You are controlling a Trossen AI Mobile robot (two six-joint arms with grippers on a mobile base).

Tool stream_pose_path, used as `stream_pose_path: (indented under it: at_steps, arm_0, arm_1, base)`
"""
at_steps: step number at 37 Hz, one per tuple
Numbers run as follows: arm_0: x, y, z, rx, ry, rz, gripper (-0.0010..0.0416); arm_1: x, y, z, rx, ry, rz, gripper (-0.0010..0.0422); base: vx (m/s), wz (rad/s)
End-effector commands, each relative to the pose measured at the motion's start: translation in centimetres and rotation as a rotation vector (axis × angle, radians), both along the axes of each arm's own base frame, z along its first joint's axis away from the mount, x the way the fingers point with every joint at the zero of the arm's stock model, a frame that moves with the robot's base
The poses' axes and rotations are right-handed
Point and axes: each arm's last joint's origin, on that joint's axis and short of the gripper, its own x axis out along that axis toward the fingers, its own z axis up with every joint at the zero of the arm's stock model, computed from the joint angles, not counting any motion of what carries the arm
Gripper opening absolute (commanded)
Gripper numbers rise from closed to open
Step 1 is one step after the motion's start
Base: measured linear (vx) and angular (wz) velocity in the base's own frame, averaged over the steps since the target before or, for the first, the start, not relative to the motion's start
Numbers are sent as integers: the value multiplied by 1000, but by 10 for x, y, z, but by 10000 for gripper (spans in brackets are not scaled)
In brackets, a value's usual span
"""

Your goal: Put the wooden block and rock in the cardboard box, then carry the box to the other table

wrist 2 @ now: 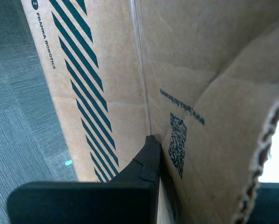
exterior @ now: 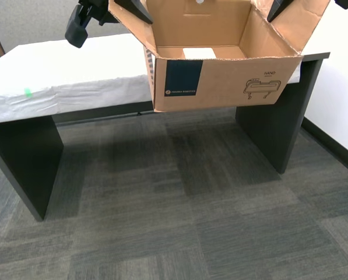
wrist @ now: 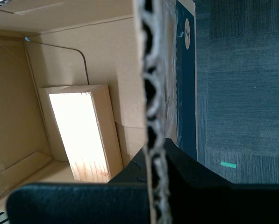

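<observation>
Exterior view shows the cardboard box [exterior: 226,81] held off the floor in front of the other table [exterior: 69,81], its base about level with the tabletop's front edge and hanging over the carpet [exterior: 179,204], not resting on anything. A pale patch inside it is the wooden block [exterior: 199,53], lying on the box floor; the rock cannot be seen in any view, so whether it is aboard cannot be told. The first wrist view looks down a corrugated flap edge with the robot's first gripper [wrist: 151,161] clamped on it, one finger inside the box and one outside, the block [wrist: 83,133] below on the box floor. The second wrist view shows the second gripper [wrist 2: 154,154] pinching another wall of the box [wrist 2: 106,70] beside its striped print. Both arms reach in from the exterior view's top corners. Loading looks finished at least for the block, and the carrying step is in hand. The next move calls for bringing the box forward over the tabletop, keeping both grips level so the flaps do not tear, then lowering it until the base sits flat before either grip lets go.
</observation>
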Motion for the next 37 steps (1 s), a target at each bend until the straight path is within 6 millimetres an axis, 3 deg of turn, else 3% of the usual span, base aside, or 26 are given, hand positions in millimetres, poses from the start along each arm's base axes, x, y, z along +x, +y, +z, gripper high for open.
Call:
stream_pose_path:
  at_steps: [1,37]
  arm_0:
    - [-1,2,1,31,-3,24,-1]
    - [0,2,2,22,-23,50,-1]
  arm_1:
    - [-1,-2,2,-20,-3,-17,-1]
    - [0,-2,2,3,-22,29,0]
  base:
    - [125,-18]
    - [130,-14]
